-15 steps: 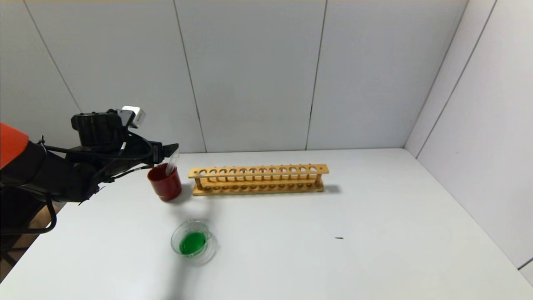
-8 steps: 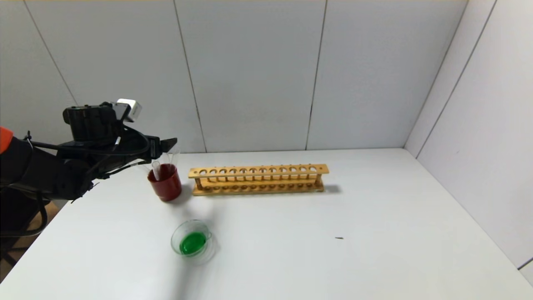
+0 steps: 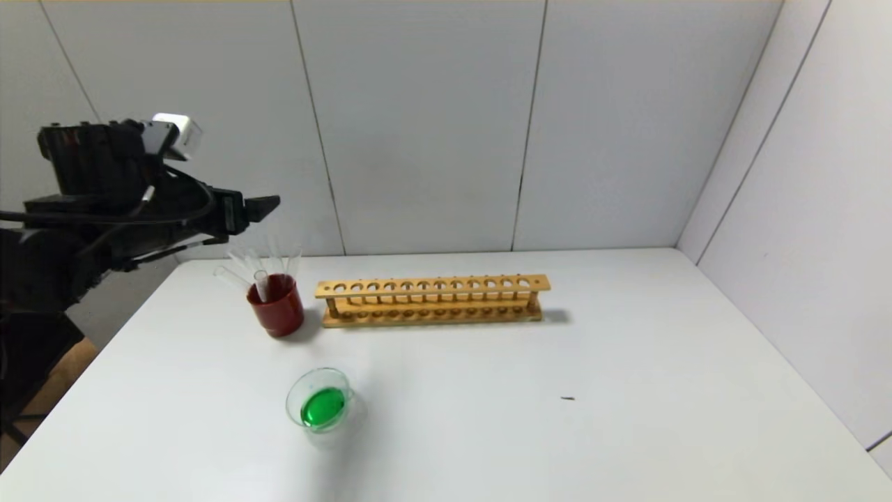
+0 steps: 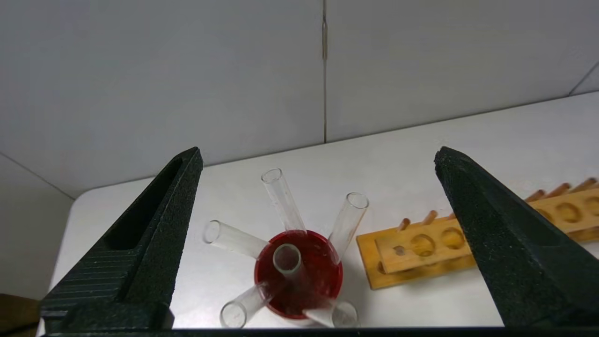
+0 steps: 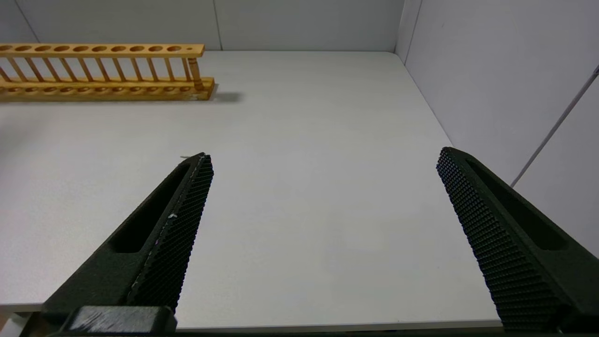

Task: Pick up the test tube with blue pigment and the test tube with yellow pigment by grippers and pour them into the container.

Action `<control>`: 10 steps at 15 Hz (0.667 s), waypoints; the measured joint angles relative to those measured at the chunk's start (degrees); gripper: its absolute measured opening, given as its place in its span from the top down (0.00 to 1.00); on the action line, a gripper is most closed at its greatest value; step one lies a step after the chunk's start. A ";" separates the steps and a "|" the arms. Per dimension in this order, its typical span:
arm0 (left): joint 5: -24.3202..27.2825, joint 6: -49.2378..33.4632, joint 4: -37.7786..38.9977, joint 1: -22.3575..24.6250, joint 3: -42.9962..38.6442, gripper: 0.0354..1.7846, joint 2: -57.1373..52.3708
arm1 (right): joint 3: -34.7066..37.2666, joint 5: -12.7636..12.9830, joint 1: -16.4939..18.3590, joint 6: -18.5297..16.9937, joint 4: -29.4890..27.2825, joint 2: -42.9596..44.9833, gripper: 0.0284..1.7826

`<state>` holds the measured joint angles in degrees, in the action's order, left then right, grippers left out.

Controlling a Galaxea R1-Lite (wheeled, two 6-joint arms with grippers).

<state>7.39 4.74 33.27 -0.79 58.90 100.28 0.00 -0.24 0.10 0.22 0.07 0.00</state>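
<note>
Head view: the left end effector (image 3: 268, 203) hangs in the air above and a little to the left of the dark red cup (image 3: 277, 312), holding nothing. Clear tubes (image 3: 261, 284) lean out of that cup. The wooden rack (image 3: 432, 300) stands just to the right of the cup. The container (image 3: 322, 406) sits on the white tabletop (image 3: 557, 390) nearer the robot, well below and apart from the end effector, with green liquid in it.

Left wrist view: the left end effector (image 4: 318, 161) is spread wide, its 2 fingers (image 4: 154, 224) empty, with the red cup (image 4: 298, 274) and 6 colourless tubes (image 4: 283, 199) lying between and beneath them, untouched. No blue or yellow liquid shows in any tube.

Right wrist view: the right end effector (image 5: 323, 159) is also wide and empty over bare tabletop (image 5: 304, 117), the rack (image 5: 100, 70) well apart from it.
</note>
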 joint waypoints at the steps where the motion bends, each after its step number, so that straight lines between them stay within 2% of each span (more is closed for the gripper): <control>1: -0.11 0.10 -3.47 -0.02 0.18 0.02 -3.86 | 0.00 0.00 0.00 0.00 0.00 0.00 0.02; 5: -0.52 0.18 -18.75 -0.05 -1.27 0.02 -21.72 | 0.00 0.02 0.00 0.00 0.00 0.00 0.02; 10: -0.65 0.07 -33.19 0.00 -9.40 0.02 -45.79 | 0.00 0.02 -0.02 0.00 0.00 0.00 0.02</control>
<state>6.74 4.82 0.07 -0.79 49.51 54.49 0.00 -0.22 0.07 0.22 0.07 0.00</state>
